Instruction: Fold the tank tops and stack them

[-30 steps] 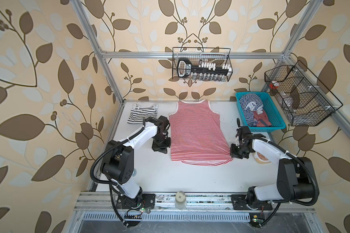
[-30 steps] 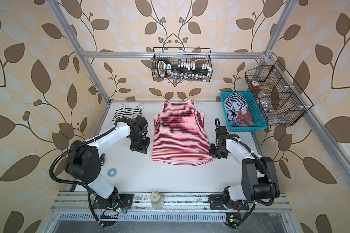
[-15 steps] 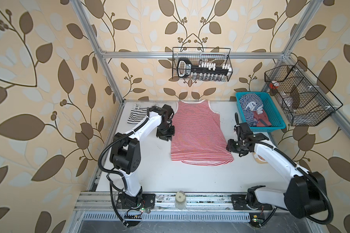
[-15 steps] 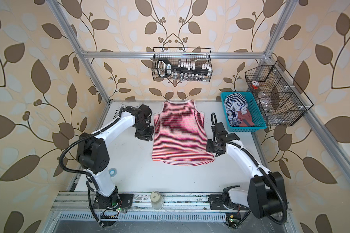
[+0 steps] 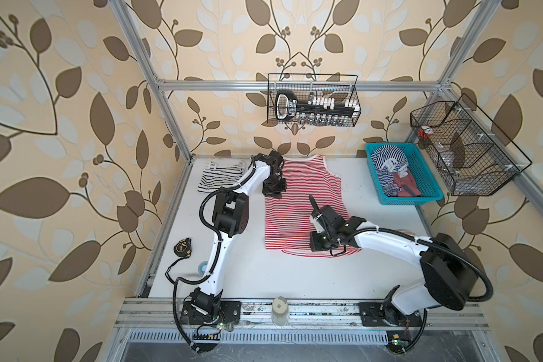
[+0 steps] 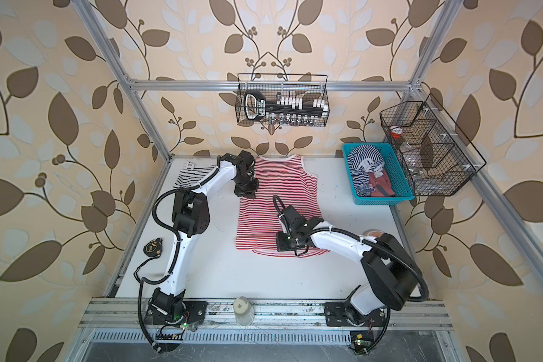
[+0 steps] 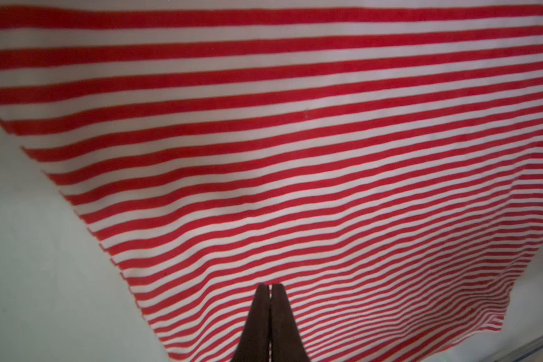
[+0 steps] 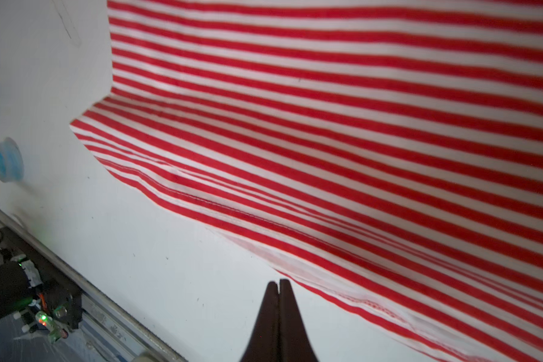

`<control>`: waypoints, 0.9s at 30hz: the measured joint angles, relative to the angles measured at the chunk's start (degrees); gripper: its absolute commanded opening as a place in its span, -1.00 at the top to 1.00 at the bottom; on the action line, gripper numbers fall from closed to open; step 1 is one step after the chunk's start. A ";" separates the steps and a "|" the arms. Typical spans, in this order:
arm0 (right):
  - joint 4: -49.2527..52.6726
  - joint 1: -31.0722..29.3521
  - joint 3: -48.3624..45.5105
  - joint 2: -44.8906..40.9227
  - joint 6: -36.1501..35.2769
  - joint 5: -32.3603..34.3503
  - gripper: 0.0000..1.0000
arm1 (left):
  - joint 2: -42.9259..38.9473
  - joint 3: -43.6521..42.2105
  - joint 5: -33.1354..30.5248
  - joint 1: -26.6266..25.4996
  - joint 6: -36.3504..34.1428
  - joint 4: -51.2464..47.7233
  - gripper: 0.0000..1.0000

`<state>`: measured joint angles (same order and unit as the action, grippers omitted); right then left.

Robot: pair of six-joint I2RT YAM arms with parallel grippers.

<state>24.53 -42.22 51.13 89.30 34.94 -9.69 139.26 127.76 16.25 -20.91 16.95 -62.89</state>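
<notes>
My left gripper (image 7: 270, 286) has its jaws pressed together, tips on the red-striped tank top (image 5: 301, 200), near its left edge. My right gripper (image 8: 279, 282) is likewise closed at the hem; pinching cloth, unclear. The black-striped tank top (image 5: 218, 177) lies well apart, to the left of my left gripper.

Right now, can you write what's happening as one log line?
left end effector: shut, on red-striped tank top | right end effector: shut, by hem | black-striped tank top: folded
</notes>
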 measured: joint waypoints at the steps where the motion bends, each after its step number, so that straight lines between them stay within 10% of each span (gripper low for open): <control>1: -0.37 -0.81 0.61 1.40 -0.02 -0.50 1.00 | 0.28 0.00 0.31 0.00 0.00 0.13 0.90; 27: -0.52 -4.15 5.60 11.96 0.04 -2.10 1.00 | 0.98 -7.54 5.99 1.88 3.06 8.26 1.00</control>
<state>24.01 -46.37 56.73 101.25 34.98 -11.79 140.25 120.22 22.24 -19.03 20.01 -54.63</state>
